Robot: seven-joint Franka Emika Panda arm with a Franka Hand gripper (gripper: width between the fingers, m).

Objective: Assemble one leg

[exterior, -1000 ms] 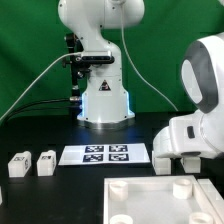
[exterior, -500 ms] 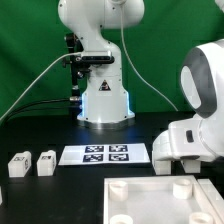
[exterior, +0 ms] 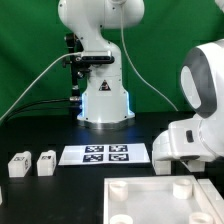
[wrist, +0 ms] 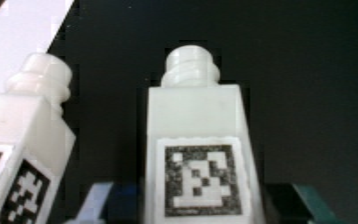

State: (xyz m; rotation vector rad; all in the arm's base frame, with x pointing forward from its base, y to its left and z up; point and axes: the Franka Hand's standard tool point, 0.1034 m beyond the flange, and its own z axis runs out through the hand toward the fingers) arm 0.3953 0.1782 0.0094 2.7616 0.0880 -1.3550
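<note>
The fingers have drawn in since the earlier frames. The arm [exterior: 205, 100] sits nearly where it was, low over the bench [exterior: 30, 195] on the exterior view's right.

Over to the wrist view, and the leg [wrist: 202, 125] fills the middle of the shot: white, boxy, its tag [wrist: 201, 180] facing the camera and its ridged knob [wrist: 190, 65] pointing away. The fingers [wrist: 108, 205] stand one on each side of it at the tagged end, close against its flanks with hardly any gap. So they are partly drawn in with the leg between them. Whether they squeeze it or only bracket it, I cannot tell, since just their tips show at the picture's edge.

Just beside it is a second leg [wrist: 25, 120] of the same shape, set apart by a narrow dark strip of bench and outside the fingers.

In the exterior view that spot is hidden behind the arm's white hand. Well apart, at that view's left, a third leg [exterior: 18, 164] and a fourth leg [exterior: 46, 162] stand side by side. The marker board [exterior: 105, 154] lies flat in the middle, on the near side of the robot's base. The big white tray-like piece [exterior: 160, 200] is nearest the camera, toward the right.
</note>
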